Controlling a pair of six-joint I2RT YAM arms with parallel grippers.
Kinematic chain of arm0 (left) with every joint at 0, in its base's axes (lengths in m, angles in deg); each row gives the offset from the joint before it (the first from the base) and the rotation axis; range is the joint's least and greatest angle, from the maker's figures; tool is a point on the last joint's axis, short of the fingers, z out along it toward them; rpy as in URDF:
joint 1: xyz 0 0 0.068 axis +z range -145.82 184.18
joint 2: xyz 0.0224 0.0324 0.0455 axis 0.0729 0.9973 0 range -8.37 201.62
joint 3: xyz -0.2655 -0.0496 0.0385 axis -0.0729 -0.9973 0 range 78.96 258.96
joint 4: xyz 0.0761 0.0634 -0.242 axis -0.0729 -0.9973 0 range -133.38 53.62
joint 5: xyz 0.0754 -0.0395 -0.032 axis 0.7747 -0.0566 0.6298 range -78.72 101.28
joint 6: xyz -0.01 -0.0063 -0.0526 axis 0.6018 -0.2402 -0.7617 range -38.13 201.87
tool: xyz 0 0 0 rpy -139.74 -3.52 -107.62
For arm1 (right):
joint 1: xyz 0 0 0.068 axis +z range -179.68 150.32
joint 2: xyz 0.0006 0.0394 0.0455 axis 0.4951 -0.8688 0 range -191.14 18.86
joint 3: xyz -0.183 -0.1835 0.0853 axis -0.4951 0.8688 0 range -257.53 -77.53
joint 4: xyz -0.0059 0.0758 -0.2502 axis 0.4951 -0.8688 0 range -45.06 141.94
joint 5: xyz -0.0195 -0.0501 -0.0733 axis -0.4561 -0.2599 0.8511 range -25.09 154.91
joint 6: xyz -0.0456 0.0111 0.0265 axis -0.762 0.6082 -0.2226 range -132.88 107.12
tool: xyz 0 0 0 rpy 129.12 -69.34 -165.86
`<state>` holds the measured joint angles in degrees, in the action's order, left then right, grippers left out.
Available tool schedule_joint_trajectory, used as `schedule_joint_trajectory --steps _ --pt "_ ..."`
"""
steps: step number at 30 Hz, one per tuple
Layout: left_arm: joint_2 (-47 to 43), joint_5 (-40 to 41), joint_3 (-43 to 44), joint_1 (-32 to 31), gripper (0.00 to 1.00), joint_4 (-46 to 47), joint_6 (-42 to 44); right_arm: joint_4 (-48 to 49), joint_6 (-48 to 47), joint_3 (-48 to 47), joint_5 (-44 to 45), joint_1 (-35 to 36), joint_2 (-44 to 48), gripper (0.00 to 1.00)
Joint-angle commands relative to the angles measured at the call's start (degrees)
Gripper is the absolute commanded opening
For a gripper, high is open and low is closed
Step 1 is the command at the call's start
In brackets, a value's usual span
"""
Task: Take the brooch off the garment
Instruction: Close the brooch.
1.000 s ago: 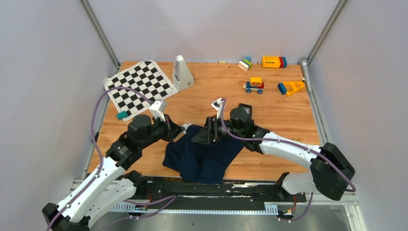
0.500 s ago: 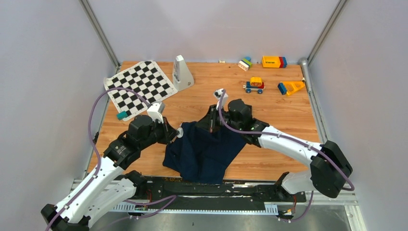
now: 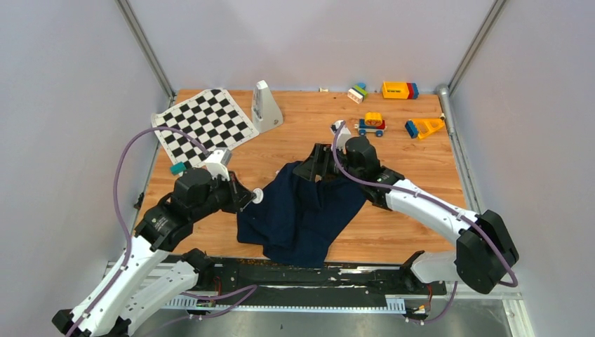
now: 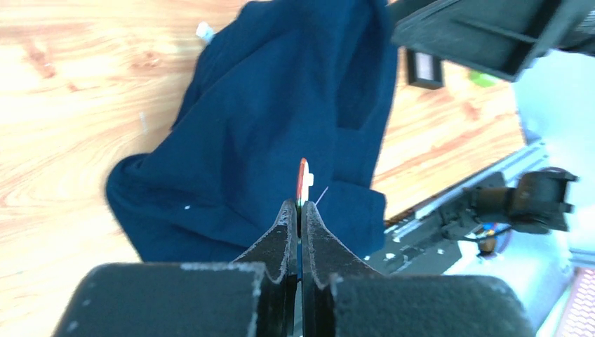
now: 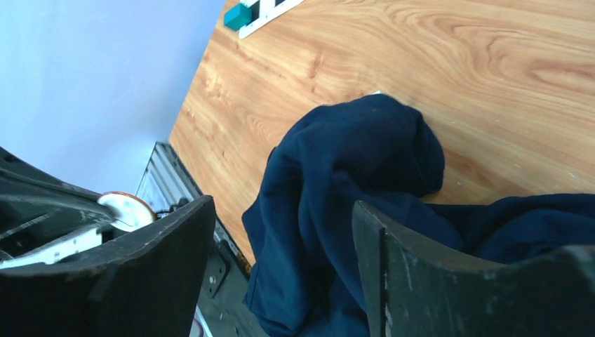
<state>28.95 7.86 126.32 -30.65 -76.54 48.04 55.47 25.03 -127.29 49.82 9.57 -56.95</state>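
Left pincer (image 3: 250, 197): pressed together on the brooch (image 3: 257, 196), a small round white disc. In the left wrist view the pincer (image 4: 300, 209) grips the brooch (image 4: 302, 184) edge-on, showing a red rim on the disc.

Brooch position: at the left border of the garment (image 3: 302, 217), above the cloth. In the right wrist view the brooch (image 5: 126, 209) stands apart from the garment (image 5: 337, 182). Contact by a pin or thread cannot be confirmed.

Garment: dark navy cloth, crumpled, lying at the middle of the near edge of the bench (image 3: 295, 133), with its lower folds reaching that edge. A white tag (image 4: 204, 31) shows at one border of the garment (image 4: 281, 126).

Right pincer (image 3: 316, 163): spread, at the far border of the garment. In the right wrist view the pincer (image 5: 281, 207) holds nothing, and a raised fold of cloth shows between its two fingers (image 5: 449, 281). Whether the fingers touch the cloth cannot be told.

Other items: the chequered mat (image 3: 203, 125) lies at the far left corner, with a teal block (image 3: 177, 168) just beside its near side. A toy car (image 3: 370, 124) stands toward the far right corner, well apart from the garment.
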Motion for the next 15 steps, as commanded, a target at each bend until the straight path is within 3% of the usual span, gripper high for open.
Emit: schedule_joint_trajectory --steps 1,6,15 --pt "-1.19 -8.12 2.50 -0.01 0.00 1.18 -3.25 2.28 -4.40 0.27 -8.84 0.12 3.84 0.73" --pt "-0.98 -17.19 -1.07 0.00 0.00 12.02 -8.44 11.45 -4.03 6.67 -17.17 0.12 9.41 0.73" --pt "-1.56 -23.46 -5.80 0.02 0.00 29.59 -21.11 27.10 5.64 9.55 -30.06 0.42 10.67 0.67"
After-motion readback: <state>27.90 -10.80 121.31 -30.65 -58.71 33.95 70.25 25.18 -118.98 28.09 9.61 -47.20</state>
